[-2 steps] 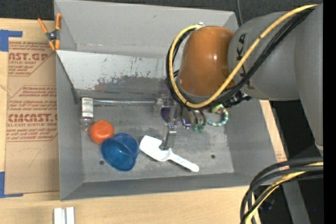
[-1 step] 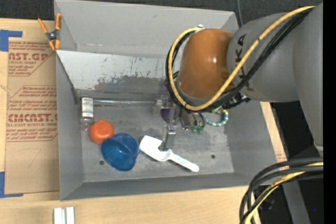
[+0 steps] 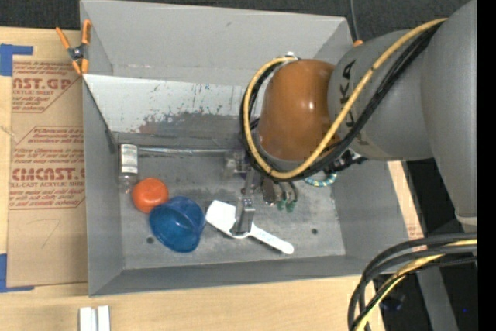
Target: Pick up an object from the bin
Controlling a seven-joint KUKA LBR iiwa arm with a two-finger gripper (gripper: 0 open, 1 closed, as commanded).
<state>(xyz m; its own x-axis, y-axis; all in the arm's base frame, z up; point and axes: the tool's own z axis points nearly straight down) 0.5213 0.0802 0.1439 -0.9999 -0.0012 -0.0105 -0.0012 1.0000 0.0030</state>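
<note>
White spoon (image 3: 267,239) right of the blue cup (image 3: 177,223) looks light, stiff, slippery, best pinched across its thin handle; I cannot tell how wide the jaws are.

Teal thing (image 3: 319,181) mostly hidden under arm (image 3: 403,105); white scoop (image 3: 271,241) partly covered

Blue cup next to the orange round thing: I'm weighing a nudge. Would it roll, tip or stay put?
The blue cup looks like thin hollow plastic, so probably light and fairly stiff. Its rounded wall suggests it could roll or rock when pushed. The orange round thing sits close beside it, so a nudge that way would likely shove both.
</note>
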